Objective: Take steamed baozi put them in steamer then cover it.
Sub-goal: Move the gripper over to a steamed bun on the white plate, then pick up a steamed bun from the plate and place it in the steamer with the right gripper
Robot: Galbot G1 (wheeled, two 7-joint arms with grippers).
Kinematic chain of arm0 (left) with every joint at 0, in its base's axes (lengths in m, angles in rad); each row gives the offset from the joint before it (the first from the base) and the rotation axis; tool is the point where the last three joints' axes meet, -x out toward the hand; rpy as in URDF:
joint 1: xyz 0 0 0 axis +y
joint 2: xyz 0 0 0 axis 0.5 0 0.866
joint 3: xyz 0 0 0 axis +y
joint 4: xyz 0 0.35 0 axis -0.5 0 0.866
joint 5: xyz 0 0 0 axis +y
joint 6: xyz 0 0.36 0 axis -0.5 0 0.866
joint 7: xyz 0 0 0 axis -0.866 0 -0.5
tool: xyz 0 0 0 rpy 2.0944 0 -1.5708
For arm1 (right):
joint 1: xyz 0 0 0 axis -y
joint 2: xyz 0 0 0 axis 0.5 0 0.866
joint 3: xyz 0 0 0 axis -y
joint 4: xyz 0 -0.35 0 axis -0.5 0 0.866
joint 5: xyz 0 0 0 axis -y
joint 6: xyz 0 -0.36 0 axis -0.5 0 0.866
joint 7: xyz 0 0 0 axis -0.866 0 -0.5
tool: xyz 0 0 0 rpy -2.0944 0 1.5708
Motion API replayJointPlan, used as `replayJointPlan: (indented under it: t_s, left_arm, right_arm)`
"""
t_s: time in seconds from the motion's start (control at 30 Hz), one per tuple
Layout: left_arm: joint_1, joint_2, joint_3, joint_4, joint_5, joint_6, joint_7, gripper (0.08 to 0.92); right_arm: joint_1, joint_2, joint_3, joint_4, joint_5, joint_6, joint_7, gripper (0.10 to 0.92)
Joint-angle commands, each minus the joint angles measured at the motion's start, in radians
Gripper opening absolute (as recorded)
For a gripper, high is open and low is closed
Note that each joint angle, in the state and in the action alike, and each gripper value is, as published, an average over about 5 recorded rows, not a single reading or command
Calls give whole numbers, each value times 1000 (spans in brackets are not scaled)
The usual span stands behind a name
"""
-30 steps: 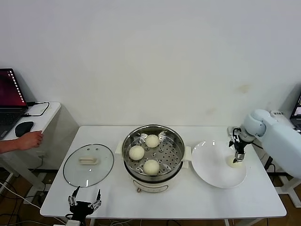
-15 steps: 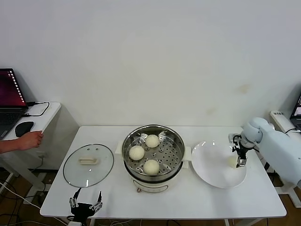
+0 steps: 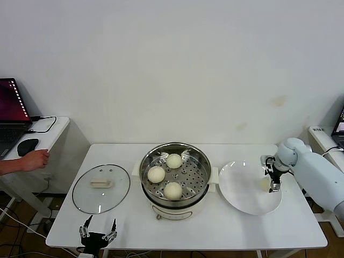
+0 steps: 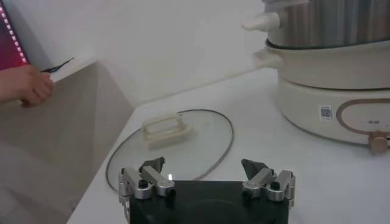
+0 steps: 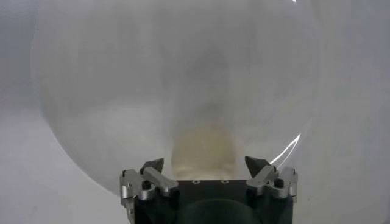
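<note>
Your right gripper [image 5: 206, 167] has its fingers spread wide, one on each side of a small round cream-white dough bun [image 5: 204, 152] w/o pinching it. In the head view that gripper [image 3: 273, 181] hangs over the right part of a flat round white plate [image 3: 242, 196], and the bun [image 3: 264, 184] lies on the plate just beside the fingertips. The plate sits on the white table [image 3: 301, 226], right of the steamer and close to its side handle.

Your left gripper [image 4: 207, 171] also has its fingers spread, holding nothing. In the head view it [image 3: 98, 232] sits low at the table's front-left edge, parked. Just beyond it, flat on the table, lies the round clear glass lid w/ metal rim and cream-white oblong handle [image 3: 101, 187]; the left wrist view shows the lid [image 4: 183, 149] lying close ahead of the fingertips, apart from them.

The round shiny stainless-steel steamer pot on a cream-white base [image 3: 152, 204] stands mid-table, uncovered. Three more cream-white buns rest on its perforated tray: one at the back [image 3: 173, 160], one at the left [image 3: 156, 174], one at the front [image 3: 173, 190], none touching.

Far left, a person's hand [image 3: 32, 160] rests on a separate side desk, next to a black mouse [image 3: 27, 145] and an open laptop [image 3: 11, 115]
</note>
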Motion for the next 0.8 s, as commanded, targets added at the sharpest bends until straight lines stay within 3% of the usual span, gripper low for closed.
replayJointPlan:
  t_s: [0.03, 0.27, 0.53, 0.8]
  left_arm:
    - [-1, 0, 1, 3, 0, 1, 0, 823]
    - [-2, -1, 2, 6, 0, 1, 0, 823]
    - [-5, -2, 4, 7, 1, 1, 1, 823]
    - [-4, 4, 4, 4, 6, 2, 0, 823]
  right_arm:
    - [-7, 9, 7, -25, -4, 7, 19, 823]
    - [-4, 7, 8, -26, 6, 7, 23, 807]
    - [10, -2, 7, -8, 55, -2, 4, 614]
    - [122, -85, -75, 155, 199, -74, -61, 586]
